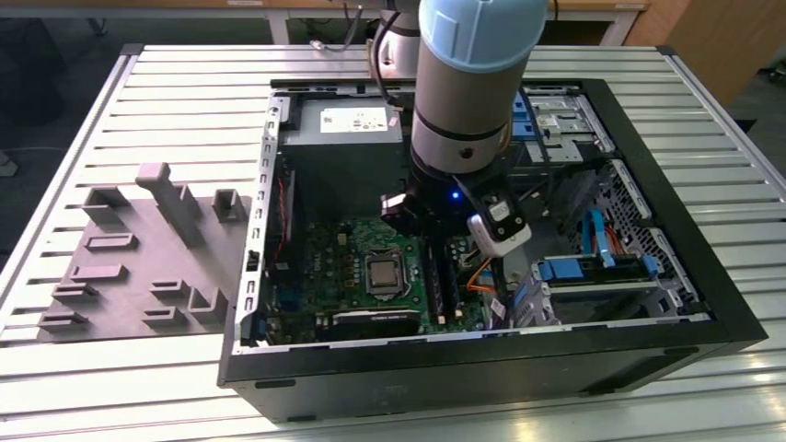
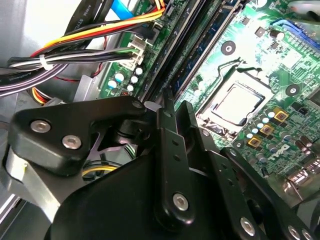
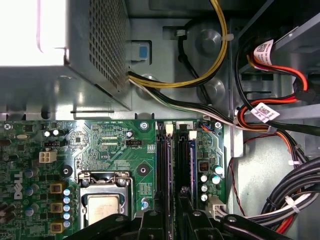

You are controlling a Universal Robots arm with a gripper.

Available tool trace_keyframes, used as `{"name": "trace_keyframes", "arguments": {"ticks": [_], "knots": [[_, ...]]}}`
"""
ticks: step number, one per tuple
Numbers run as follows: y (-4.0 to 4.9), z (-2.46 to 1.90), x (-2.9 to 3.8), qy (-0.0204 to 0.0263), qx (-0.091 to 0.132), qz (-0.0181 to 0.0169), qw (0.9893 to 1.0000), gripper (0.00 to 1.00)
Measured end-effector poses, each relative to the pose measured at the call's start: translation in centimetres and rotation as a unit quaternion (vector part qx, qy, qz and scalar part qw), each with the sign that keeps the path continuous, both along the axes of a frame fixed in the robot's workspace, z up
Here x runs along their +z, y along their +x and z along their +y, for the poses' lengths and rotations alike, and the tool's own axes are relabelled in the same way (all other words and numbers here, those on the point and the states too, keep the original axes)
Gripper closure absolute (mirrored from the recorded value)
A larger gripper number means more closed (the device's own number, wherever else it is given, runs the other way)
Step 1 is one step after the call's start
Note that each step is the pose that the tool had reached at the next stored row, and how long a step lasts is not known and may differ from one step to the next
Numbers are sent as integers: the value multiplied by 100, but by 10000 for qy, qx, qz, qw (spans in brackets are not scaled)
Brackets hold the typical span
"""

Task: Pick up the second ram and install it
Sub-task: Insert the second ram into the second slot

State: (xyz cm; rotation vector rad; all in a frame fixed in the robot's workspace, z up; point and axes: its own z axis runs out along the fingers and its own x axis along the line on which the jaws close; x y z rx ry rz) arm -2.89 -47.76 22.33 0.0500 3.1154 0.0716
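Already the gripper (image 2: 167, 107) hangs low inside the computer case (image 1: 687, 313), fingers slightly apart above the green board's memory slots (image 3: 172, 160). Whether the second ram is seated, I cannot tell

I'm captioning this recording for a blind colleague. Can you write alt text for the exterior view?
A robot arm reaches down into an open computer case lying on a slatted metal table, its claw low over the green motherboard beside the memory slots. A grey holder with plastic uprights sits on the table at the exterior view's left.
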Motion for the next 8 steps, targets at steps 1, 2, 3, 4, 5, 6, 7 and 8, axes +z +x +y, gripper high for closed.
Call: {"name": "trace_keyframes", "arguments": {"ticks": [1, 2, 3, 4, 5, 6, 7, 8], "knots": [[0, 0, 9, 0, 0, 0, 10000, 75], [0, 0, 19, 0, 0, 0, 10000, 75], [0, 0, 29, 0, 0, 0, 10000, 75], [0, 0, 38, 0, 0, 0, 10000, 75], [0, 0, 46, 0, 0, 0, 10000, 75], [0, 0, 55, 0, 0, 0, 10000, 75], [0, 0, 62, 0, 0, 0, 10000, 75], [0, 0, 70, 0, 0, 0, 10000, 75]]}}
